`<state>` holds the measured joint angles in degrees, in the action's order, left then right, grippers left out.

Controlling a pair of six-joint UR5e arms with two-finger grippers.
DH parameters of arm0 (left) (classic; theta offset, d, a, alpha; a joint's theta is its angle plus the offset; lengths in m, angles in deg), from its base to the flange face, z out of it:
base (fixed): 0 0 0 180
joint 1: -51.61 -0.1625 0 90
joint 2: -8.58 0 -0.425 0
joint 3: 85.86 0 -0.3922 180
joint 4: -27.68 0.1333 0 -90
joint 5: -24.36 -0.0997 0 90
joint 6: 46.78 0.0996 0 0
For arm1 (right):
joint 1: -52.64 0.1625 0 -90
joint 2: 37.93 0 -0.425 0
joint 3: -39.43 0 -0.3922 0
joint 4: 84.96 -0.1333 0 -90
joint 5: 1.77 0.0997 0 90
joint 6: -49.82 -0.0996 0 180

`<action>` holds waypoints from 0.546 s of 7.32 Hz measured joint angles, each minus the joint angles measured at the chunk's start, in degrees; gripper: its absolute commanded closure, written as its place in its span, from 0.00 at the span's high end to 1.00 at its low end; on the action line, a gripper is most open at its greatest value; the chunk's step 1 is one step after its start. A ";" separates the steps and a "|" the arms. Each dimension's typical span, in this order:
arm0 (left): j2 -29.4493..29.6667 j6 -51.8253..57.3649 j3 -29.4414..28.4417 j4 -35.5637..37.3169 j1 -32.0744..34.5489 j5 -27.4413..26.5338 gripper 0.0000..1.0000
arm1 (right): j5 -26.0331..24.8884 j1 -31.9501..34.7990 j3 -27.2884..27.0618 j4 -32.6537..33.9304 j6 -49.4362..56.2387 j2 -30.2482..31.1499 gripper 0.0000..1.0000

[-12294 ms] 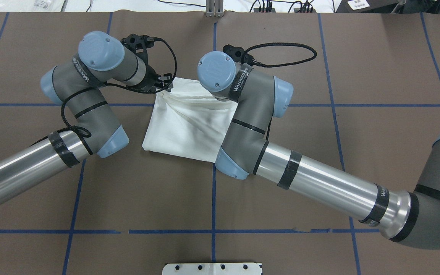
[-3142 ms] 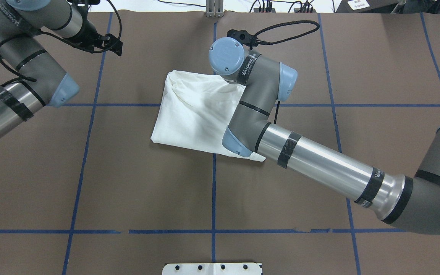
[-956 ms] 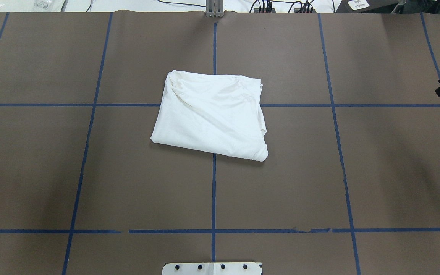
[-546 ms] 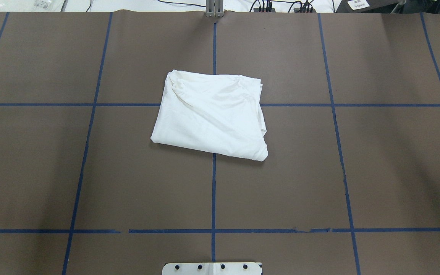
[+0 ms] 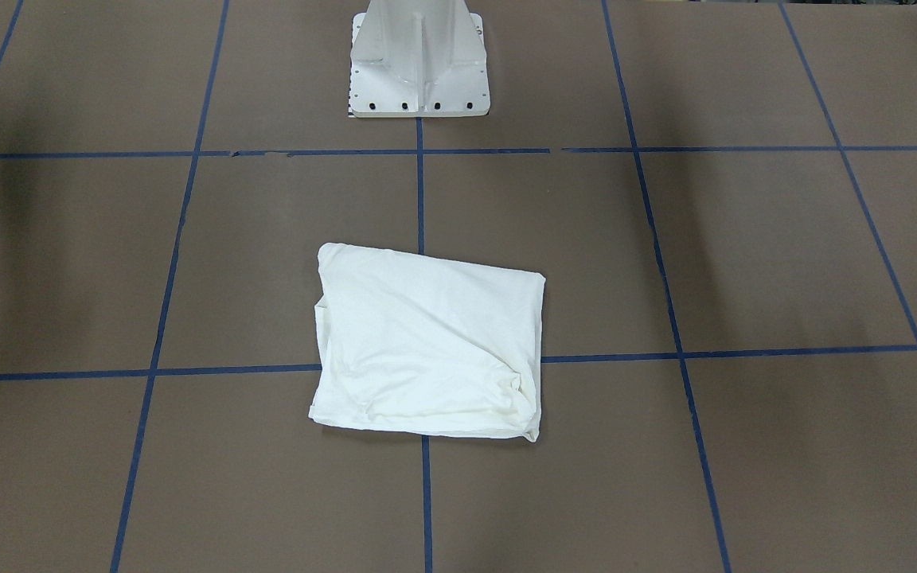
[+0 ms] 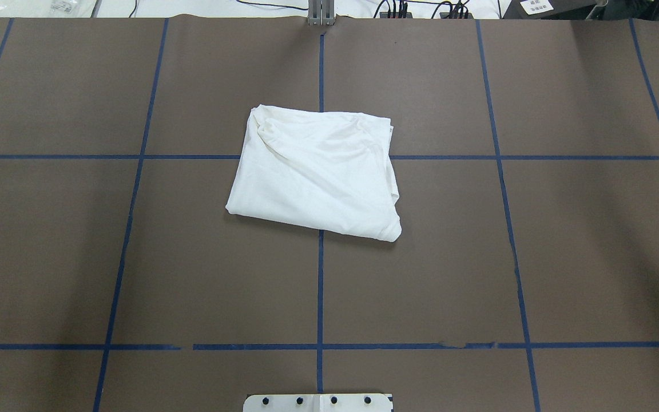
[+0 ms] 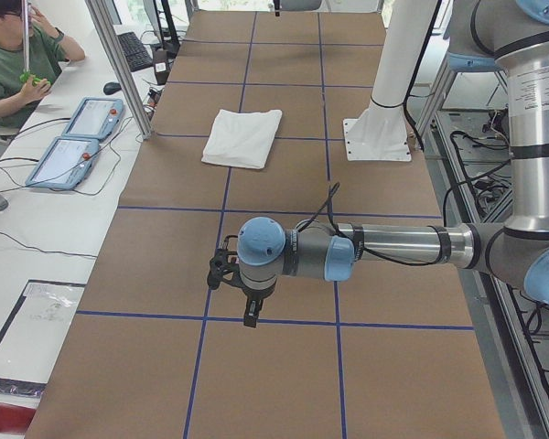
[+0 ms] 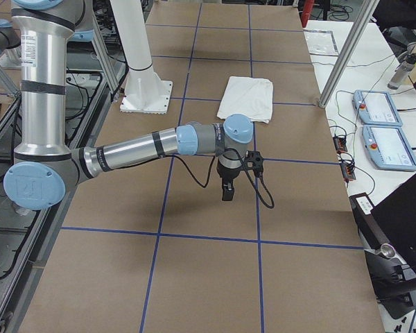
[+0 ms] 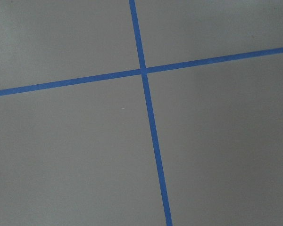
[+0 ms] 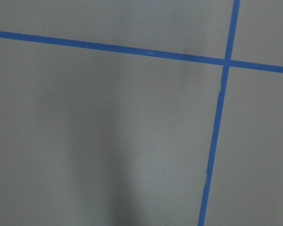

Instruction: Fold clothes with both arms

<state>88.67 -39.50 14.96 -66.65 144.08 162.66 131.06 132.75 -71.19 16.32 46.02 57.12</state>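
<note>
Front-facing view first: the shirt (image 5: pixel 427 354) lies as a fairly tidy white packet in the middle of the table (image 5: pixel 745 239), right over a crossing of the blue tape lines (image 5: pixel 745 350) and well out from the white pedestal (image 5: pixel 419 56), with no arm in shot. Overhead view, same deal: a slightly skewed rectangle, a bit bunched at the far corner on the robot's left, nothing touching it. From the left end, the left arm (image 7: pixel 393 245) hangs well above bare table well apart from the shirt, its left fingers (image 7: pixel 249 315) pointing down; no cloth hangs from them, but how far apart they are can't be told from here. A person (image 7: pixel 9 64) sits off at a side desk. From the right end, the right arm (image 8: pixel 139 147) and right fingers (image 8: pixel 226 191) look much the same, and again the gap can't be told. Both wrist cameras show only brown table and tape. So the folding looks basically finished and this reads as the parked step. If anything is left, it's squaring that bunched corner: one arm pinches it, the other pins the packet so it doesn't slide open.
</note>
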 measured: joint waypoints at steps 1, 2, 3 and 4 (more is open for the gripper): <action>-0.11 0.03 0.14 -0.01 0.00 -0.08 1.00 | -0.11 0.89 -0.01 -1.02 0.37 1.68 1.00; -0.23 0.08 0.40 -0.04 0.01 -0.09 1.00 | -0.18 2.03 0.13 -4.04 0.72 4.50 1.00; -0.31 0.14 0.66 -0.06 0.03 -0.07 1.00 | -0.22 3.51 0.29 -8.26 1.08 7.95 1.00; -0.34 0.15 0.76 -0.06 0.03 -0.06 1.00 | -0.15 4.74 0.32 -10.99 1.20 10.42 1.00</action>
<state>88.33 -39.34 15.73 -66.71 144.11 162.60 130.91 137.50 -70.87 5.34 47.22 67.54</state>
